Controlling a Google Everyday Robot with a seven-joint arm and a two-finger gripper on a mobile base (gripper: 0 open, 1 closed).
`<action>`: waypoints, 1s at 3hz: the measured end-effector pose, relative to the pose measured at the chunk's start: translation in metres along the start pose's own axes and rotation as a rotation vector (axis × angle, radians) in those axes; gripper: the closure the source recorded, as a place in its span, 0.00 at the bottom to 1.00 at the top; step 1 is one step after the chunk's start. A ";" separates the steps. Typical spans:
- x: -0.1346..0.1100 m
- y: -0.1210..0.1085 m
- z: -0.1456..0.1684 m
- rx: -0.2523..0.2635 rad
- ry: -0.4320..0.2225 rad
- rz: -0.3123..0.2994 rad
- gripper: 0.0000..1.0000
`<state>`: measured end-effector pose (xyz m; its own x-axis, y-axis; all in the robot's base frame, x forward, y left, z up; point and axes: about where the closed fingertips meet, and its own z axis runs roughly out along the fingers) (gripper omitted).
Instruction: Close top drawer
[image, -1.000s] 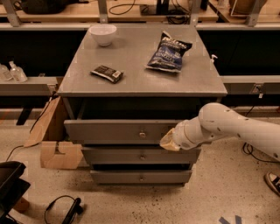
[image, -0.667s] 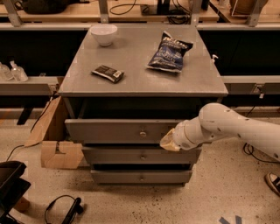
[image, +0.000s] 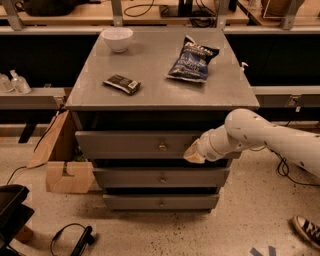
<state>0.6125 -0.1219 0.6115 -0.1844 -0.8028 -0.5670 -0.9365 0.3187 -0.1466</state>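
Observation:
The top drawer (image: 130, 144) is a wide grey metal drawer with a small central knob (image: 162, 147). It stands pulled out a little from the grey cabinet (image: 150, 85), with a dark gap above its front. My gripper (image: 194, 153) is at the end of the white arm (image: 260, 136) that reaches in from the right. It rests against the right part of the drawer's front panel, to the right of the knob.
Two narrower drawer fronts (image: 161, 177) sit below. On the cabinet top lie a white bowl (image: 117, 38), a dark snack bar (image: 121, 83) and a blue chip bag (image: 192, 59). A cardboard box (image: 62, 160) stands at the left, cables lie on the floor, and a shoe (image: 307, 230) is at the right.

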 end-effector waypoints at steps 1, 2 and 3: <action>0.001 -0.003 0.002 0.005 0.002 0.007 1.00; -0.005 -0.030 -0.004 0.064 0.017 0.001 1.00; -0.005 -0.030 -0.004 0.064 0.017 0.001 1.00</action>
